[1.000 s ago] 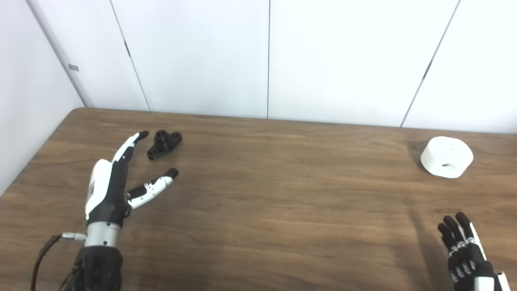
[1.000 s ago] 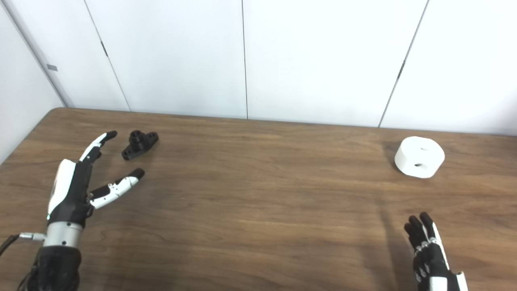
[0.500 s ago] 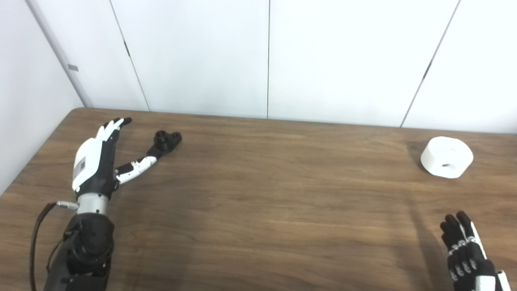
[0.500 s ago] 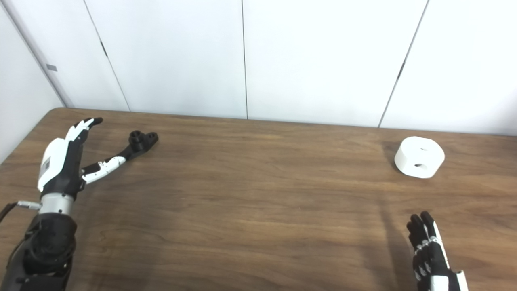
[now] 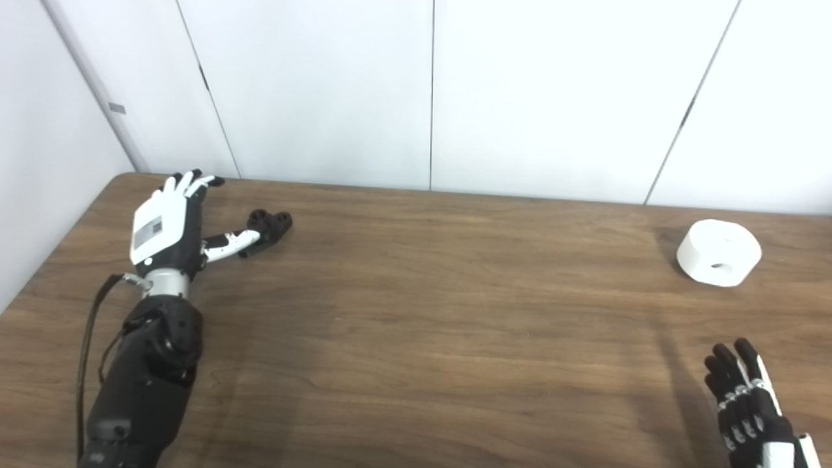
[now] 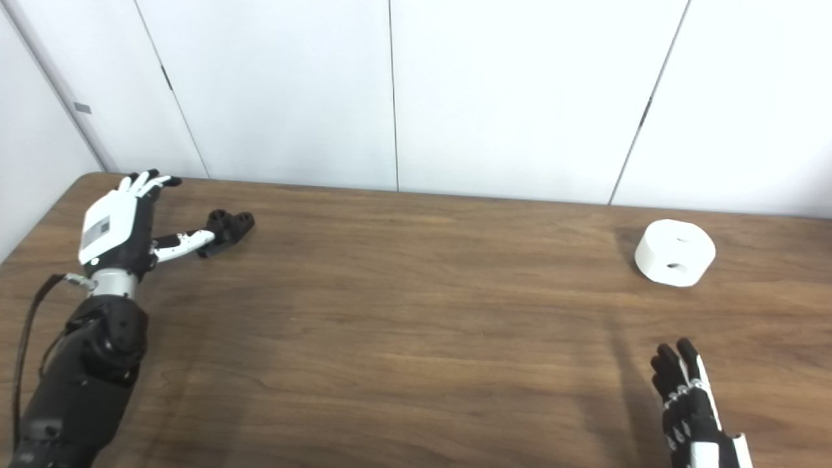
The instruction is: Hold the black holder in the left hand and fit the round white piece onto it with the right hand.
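Observation:
The small black holder (image 5: 271,225) lies on the wooden table (image 5: 416,312) at the far left. My left hand (image 5: 170,225) is open just left of it, back upward, fingers stretched toward the far edge. Its thumb tip reaches the holder's near end, hiding part of it. The round white piece (image 5: 718,252), a short cylinder with small holes, rests on the table at the far right (image 6: 675,252). My right hand (image 5: 747,406) is low at the bottom right corner, well short of the white piece, fingers extended and together, holding nothing.
White wall panels (image 5: 429,91) rise right behind the table's far edge. The table's left edge runs close beside my left arm (image 5: 140,383). A black cable (image 5: 88,344) loops from the left wrist.
My left hand has moved away from me toward the far left corner and turned palm down, its thumb now at the holder. The right hand has barely shifted.

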Controlling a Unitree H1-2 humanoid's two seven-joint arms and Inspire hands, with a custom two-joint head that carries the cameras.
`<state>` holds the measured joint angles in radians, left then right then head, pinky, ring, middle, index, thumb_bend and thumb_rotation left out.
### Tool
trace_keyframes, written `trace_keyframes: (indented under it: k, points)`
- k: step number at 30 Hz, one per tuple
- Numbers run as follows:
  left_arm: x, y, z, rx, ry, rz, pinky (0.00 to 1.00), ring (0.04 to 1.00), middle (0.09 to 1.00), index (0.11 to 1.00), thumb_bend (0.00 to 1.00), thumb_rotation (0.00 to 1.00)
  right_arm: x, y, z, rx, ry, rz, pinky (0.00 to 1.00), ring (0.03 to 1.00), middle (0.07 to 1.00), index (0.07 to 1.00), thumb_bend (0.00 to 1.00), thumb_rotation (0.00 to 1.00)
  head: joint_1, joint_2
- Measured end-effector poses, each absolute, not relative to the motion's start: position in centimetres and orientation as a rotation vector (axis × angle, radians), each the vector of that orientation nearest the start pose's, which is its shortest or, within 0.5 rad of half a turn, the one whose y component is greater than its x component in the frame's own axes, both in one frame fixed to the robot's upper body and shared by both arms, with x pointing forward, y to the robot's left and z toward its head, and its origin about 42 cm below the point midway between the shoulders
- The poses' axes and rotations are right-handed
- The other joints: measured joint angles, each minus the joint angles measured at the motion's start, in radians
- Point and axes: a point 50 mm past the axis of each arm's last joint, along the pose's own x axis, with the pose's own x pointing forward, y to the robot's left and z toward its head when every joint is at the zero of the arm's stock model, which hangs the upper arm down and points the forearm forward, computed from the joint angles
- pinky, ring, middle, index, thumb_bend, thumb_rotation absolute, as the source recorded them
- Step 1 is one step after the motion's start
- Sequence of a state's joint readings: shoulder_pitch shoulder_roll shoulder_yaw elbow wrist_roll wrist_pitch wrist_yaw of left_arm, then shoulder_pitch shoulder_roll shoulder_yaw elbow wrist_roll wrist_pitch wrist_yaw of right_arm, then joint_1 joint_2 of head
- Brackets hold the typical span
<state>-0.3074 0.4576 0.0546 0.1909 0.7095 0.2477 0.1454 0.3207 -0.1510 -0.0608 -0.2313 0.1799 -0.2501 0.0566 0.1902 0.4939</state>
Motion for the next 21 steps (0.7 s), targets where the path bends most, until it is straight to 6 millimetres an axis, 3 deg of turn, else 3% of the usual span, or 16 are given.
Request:
trace_keyframes:
  k: [21]
  points:
    - [40.1, 39.9, 15.2, 1.168, 0.269, 0.403, 1.0, 1.0, 0.965, 0.822, 0.89, 0.55, 17.4, -28.3, 11.2, -0.022, -0.221, -0.047, 1.0, 0.961, 0.924, 0.941, 0.53, 0.98, -0.009, 0.011]
